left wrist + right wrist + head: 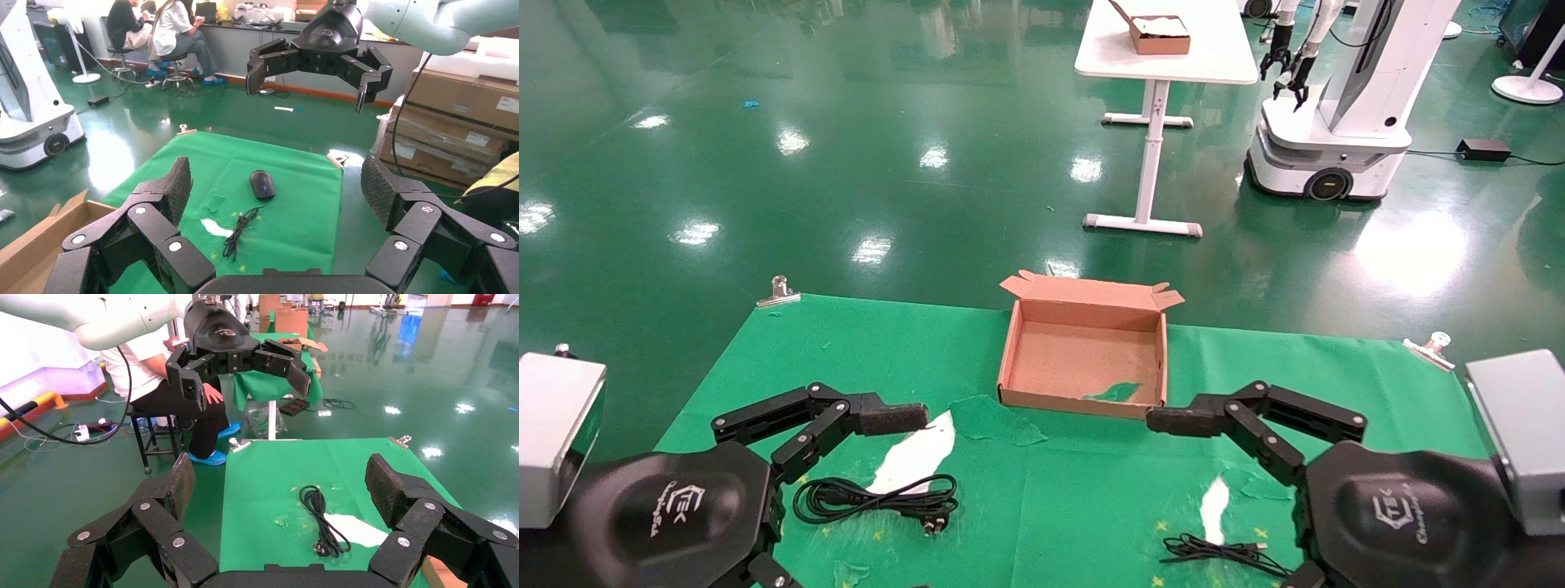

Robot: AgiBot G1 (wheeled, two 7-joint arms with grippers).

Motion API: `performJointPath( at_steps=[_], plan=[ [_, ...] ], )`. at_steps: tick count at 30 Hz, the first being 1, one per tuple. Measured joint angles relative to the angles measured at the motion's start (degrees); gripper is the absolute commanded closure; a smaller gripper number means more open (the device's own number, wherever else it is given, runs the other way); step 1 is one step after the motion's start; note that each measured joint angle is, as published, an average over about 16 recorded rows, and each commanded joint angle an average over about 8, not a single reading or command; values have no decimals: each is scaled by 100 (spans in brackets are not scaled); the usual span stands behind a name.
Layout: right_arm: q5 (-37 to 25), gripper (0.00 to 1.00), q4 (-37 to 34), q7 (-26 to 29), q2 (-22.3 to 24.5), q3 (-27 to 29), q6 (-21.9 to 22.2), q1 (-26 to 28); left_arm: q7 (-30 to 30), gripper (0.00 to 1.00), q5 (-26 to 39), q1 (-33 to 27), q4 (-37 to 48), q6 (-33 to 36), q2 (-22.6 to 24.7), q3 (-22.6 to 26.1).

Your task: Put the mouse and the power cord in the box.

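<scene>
I see the box (1084, 359) standing open at the far middle of the green cloth (1050, 498), lid flap folded back on its far side. Nothing from the task lies inside; only a scrap of green shows on its floor near the front right corner.

My left gripper (838, 433) hovers above the near left part of the cloth, fingers spread wide, holding nothing. The left wrist view confirms this: both ribbed pads (177, 187) stand well apart with the mouse and its cable on the cloth in view between them.

My right gripper (1222, 437) hovers on the near right, one fingertip close to the box's front right corner as seen from the head; I cannot tell if it touches. Its fingers are likewise spread wide and empty, as the right wrist view shows.

The power cord (878, 496) lies bundled in a long loop on the near left of the cloth, plug toward the right end, just beside a white worn patch (915, 457).

The mouse (262, 184) lies on the near right of the cloth; in the head view its body is hidden behind my right arm, and only its thin cable (1222, 551) shows. In the left wrist view the mouse sits flat, cable trailing from it.

Metal clips (779, 290) hold the cloth's far corners.
</scene>
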Motion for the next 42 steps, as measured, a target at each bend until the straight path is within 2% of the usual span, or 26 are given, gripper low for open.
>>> performJointPath(
  at_steps=[12, 18, 26, 34, 42],
  plan=[
    [1, 0, 1, 0, 1, 0, -2, -1, -6, 0, 21, 5, -2, 0, -8, 9],
    [-170, 0, 34, -93, 37, -42, -3, -26, -190, 0, 371, -65, -52, -7, -46, 190],
    [-1176, 0, 176, -435, 100, -306, 121, 40, -784, 0, 1869, -679, 25, 140, 182, 970],
    [-2509, 0, 312, -710, 32, -702, 390, 224, -1187, 0, 3743, -1604, 648, 254, 853, 1885],
    [-3029, 0, 315, -739, -80, -884, 538, 332, -1189, 0, 4582, -2024, 1175, 187, 1295, 2245]
  ],
)
